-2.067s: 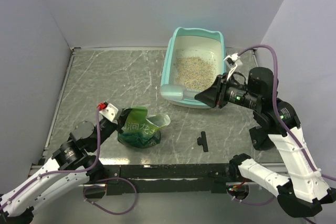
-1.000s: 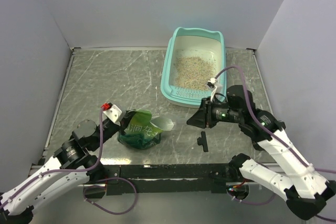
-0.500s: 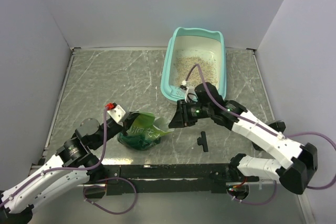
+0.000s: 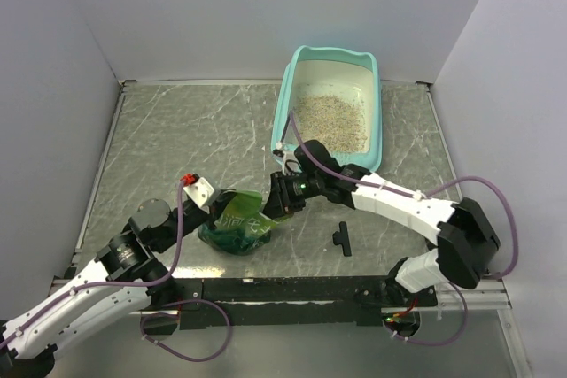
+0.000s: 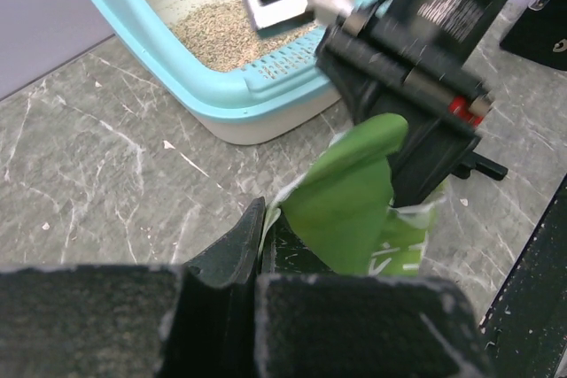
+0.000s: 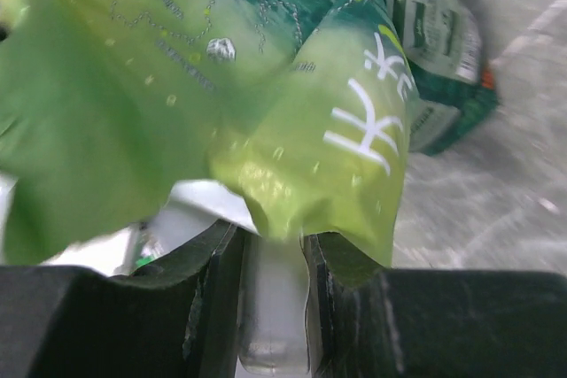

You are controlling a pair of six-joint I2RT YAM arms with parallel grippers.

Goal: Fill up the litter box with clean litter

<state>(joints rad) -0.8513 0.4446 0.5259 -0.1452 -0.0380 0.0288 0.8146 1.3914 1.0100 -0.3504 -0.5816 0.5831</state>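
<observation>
- The green pouch (image 4: 237, 226) sits at the front — the right arm (image 4: 399, 205) reaches across to it.
- The litter box (image 4: 332, 50) fills the back right.
- Lots of room over the table's (image 4: 177, 139) left side.

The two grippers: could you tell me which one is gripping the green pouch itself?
The left gripper: its shut fingers pinch the edge of the green pouch. The right gripper instead clamps a pale scoop handle.
</observation>
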